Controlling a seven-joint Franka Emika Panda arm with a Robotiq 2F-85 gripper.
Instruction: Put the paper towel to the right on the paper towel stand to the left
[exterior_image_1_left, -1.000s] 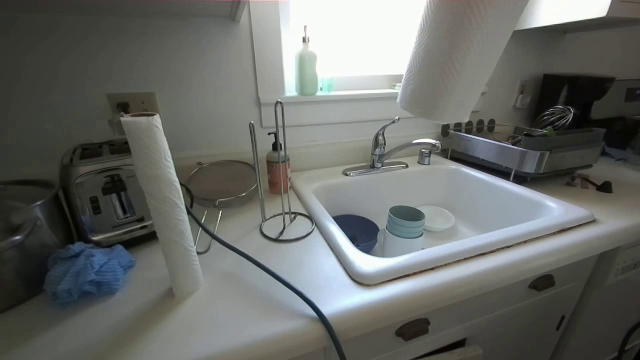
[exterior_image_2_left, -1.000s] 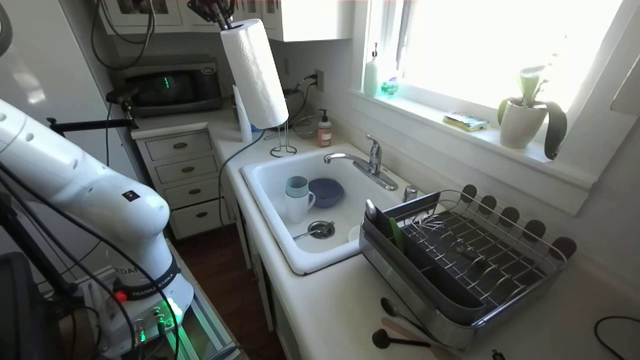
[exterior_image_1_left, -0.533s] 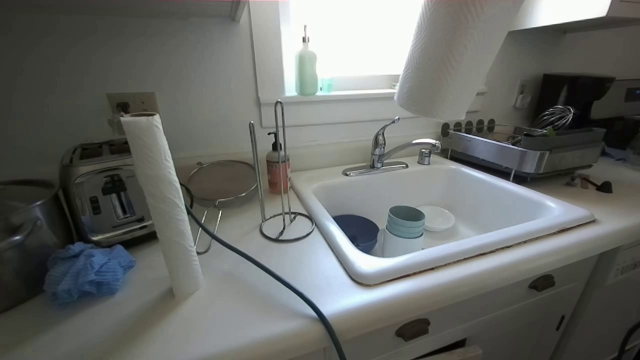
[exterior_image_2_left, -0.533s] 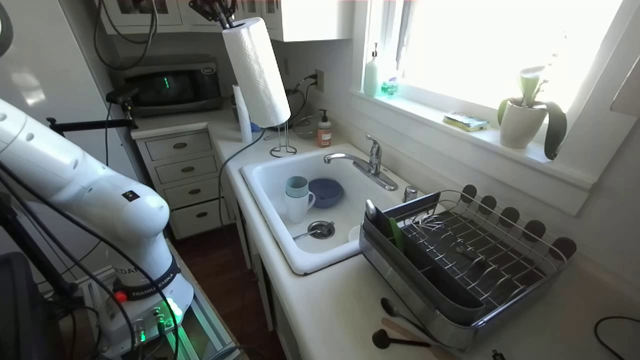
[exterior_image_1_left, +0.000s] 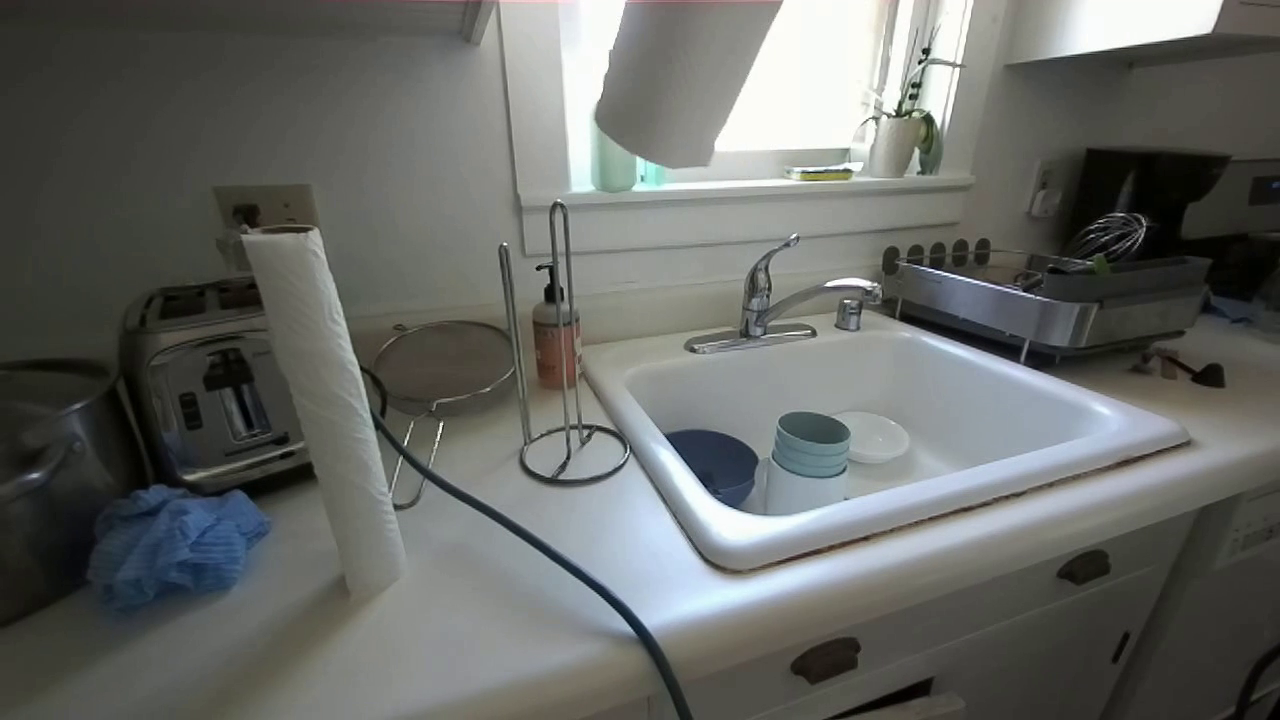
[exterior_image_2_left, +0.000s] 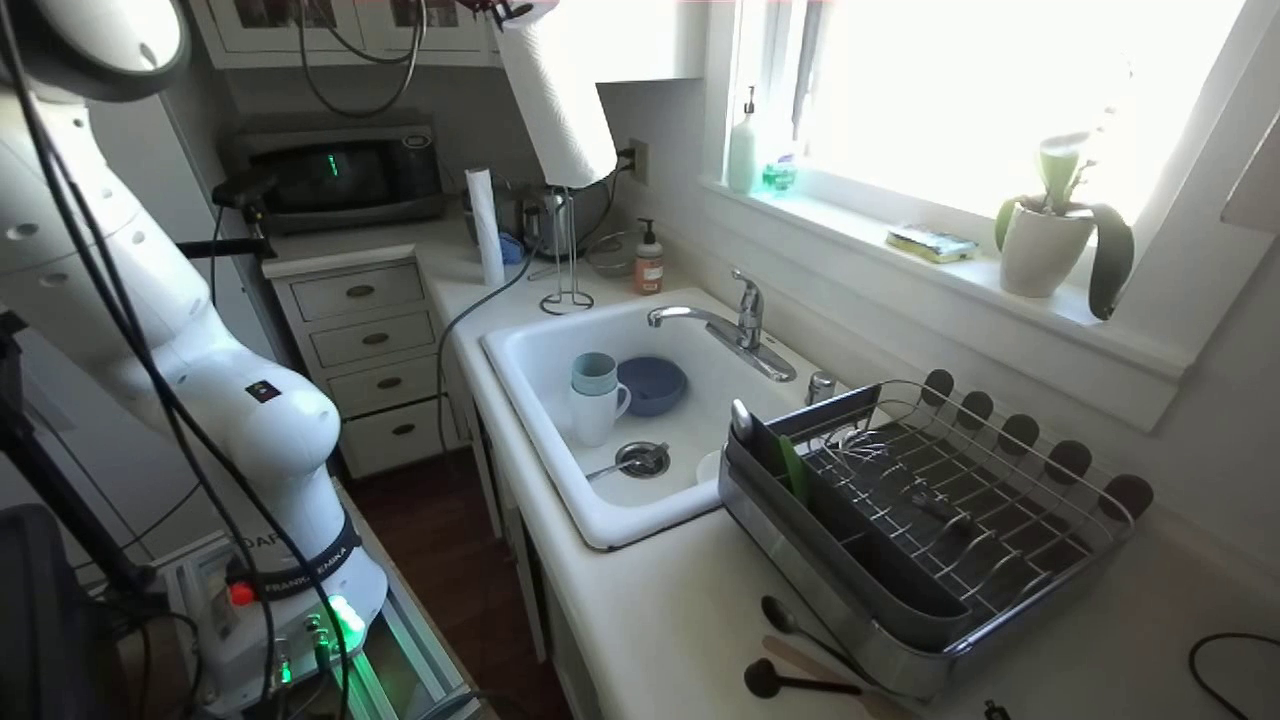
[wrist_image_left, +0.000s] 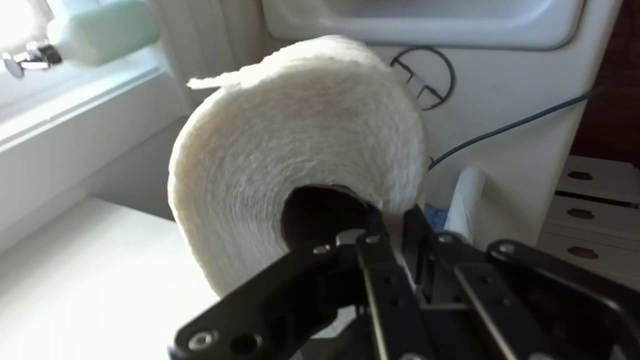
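Many towel layers (wrist_image_left: 255, 145), wrist view only

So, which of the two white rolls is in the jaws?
The fat paper towel roll, tilted in midair, its wall pinched between the jaws; the slim roll stands on the counter.

The white arm (exterior_image_2_left: 170, 270) fills the left side of an exterior view, base (exterior_image_2_left: 295, 620) sitting low with a green glow on it. Above the rounded shoulder (exterior_image_2_left: 285, 425) it slants up and off toward the left edge, and a fat section (exterior_image_2_left: 130, 35) with a dark rim pokes in at the top-left corner. Wrist view's got the gripper (wrist_image_left: 396, 220) pinched pretty snug: one black finger (wrist_image_left: 382, 270) inside the core of the paper towel (wrist_image_left: 300, 135), its partner just outside. Top edge chops most of it off in an exterior view, though.
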